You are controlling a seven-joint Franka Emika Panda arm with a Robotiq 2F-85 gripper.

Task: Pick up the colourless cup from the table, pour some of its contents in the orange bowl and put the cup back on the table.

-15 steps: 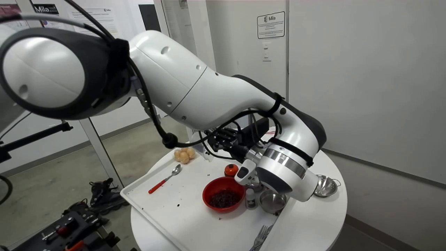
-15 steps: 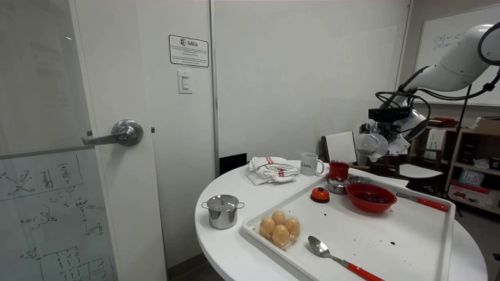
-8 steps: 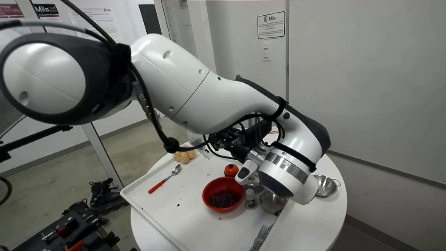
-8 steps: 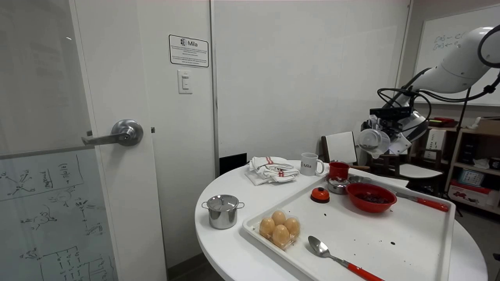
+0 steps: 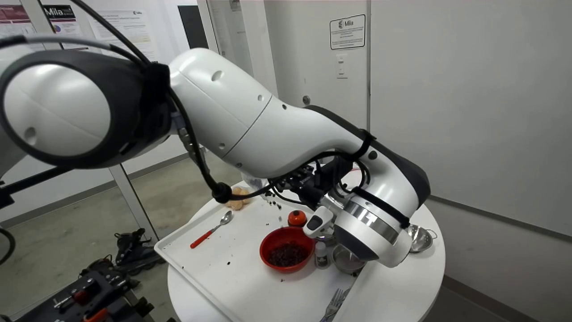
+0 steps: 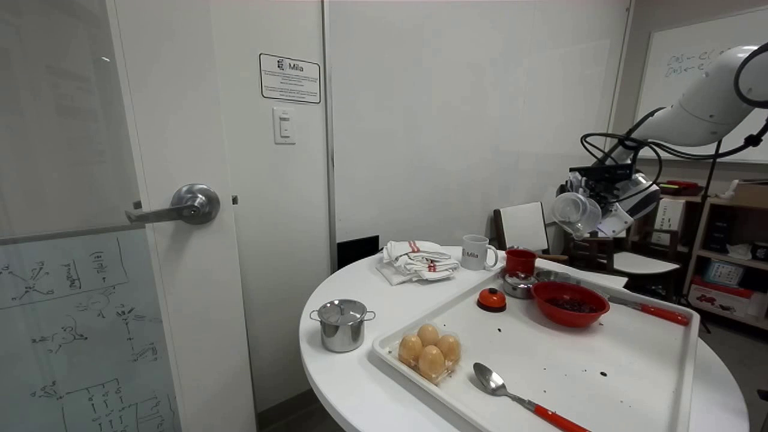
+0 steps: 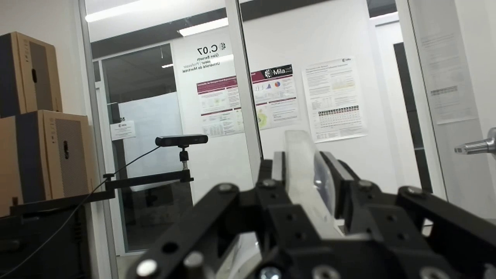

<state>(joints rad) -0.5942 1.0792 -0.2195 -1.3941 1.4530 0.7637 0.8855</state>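
Observation:
My gripper (image 6: 594, 193) is shut on the colourless cup (image 6: 577, 215) and holds it tilted in the air over the tray. In the wrist view a pale translucent part of the cup (image 7: 300, 170) is pinched between the fingers. In an exterior view the cup (image 5: 254, 182) is partly hidden by the arm, and dark beans (image 5: 275, 205) are in the air below it. The bowl (image 6: 567, 317) looks red and holds dark beans; it also shows below the arm (image 5: 286, 269). I cannot tell whether the falling beans land in it. The white table (image 6: 354, 384) carries the tray.
A white tray (image 6: 648, 360) holds eggs (image 6: 429, 351), a spoon (image 6: 492, 379), an orange-black timer (image 6: 492, 300) and a shaker (image 5: 321, 256). A metal pot (image 5: 348, 258) stands near the eggs. A red mug (image 6: 521, 261), white mug (image 6: 475, 252) and towel (image 6: 419, 261) stand behind.
The arm has come down a little and the held cup has turned to a steeper tilt. Dark beans are now falling from it; half a second ago only a few dark specks showed at the cup.

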